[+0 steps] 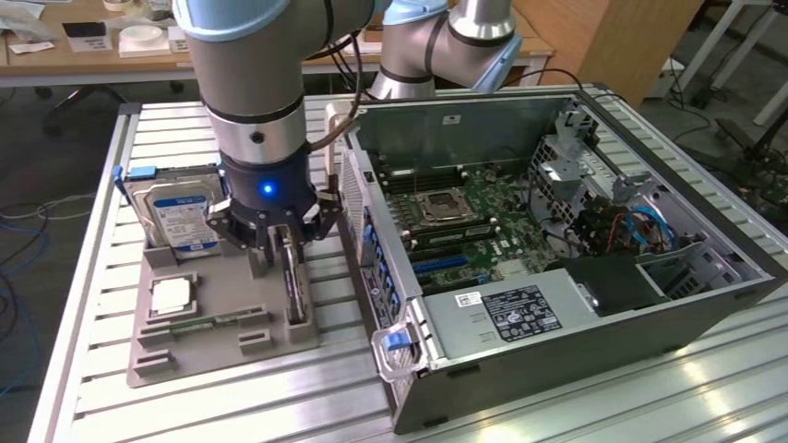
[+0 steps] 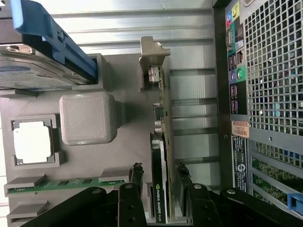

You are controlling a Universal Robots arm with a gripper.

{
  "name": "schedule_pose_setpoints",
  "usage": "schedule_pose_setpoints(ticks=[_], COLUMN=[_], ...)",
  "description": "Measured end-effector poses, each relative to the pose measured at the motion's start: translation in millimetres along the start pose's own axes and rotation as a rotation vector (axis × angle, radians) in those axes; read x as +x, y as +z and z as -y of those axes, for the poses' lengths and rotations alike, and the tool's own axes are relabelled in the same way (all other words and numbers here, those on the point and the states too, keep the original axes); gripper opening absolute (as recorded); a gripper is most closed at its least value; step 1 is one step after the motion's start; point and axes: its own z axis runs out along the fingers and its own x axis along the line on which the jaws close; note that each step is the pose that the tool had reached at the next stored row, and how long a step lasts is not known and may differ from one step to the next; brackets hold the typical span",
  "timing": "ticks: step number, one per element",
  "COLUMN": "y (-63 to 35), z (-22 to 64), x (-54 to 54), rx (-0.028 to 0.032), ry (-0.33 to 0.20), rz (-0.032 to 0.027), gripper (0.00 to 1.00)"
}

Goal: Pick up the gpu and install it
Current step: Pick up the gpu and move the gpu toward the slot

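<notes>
The gpu (image 2: pixel 159 156) stands on edge in the grey holder tray (image 1: pixel 221 323), just beside the open computer case's (image 1: pixel 425 392) rear panel, not yet lifted. The claw (image 2: pixel 159 174) straddles it, jaws apart and seemingly unclamped. Pickup and installation both remain. A slatted metal counter (image 1: pixel 87 369) carries both; wooden desks (image 1: pixel 615 37) stand behind the case.

A blue-labelled hard drive (image 1: pixel 179 217) stands in the gray tray (image 1: pixel 228 288) on the slatted surface (image 1: pixel 74 314), with a CPU (image 1: pixel 170 295) and memory stick (image 1: pixel 203 325); an open computer case (image 1: pixel 615 343) sits alongside.
</notes>
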Motion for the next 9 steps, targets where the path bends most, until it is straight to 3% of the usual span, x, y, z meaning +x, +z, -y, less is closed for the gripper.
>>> schedule_pose_setpoints(ticks=[9], y=[12.0], z=[0.2], x=[-1.9], rx=[0.0], ry=[0.0], rz=[0.0], gripper=[0.42])
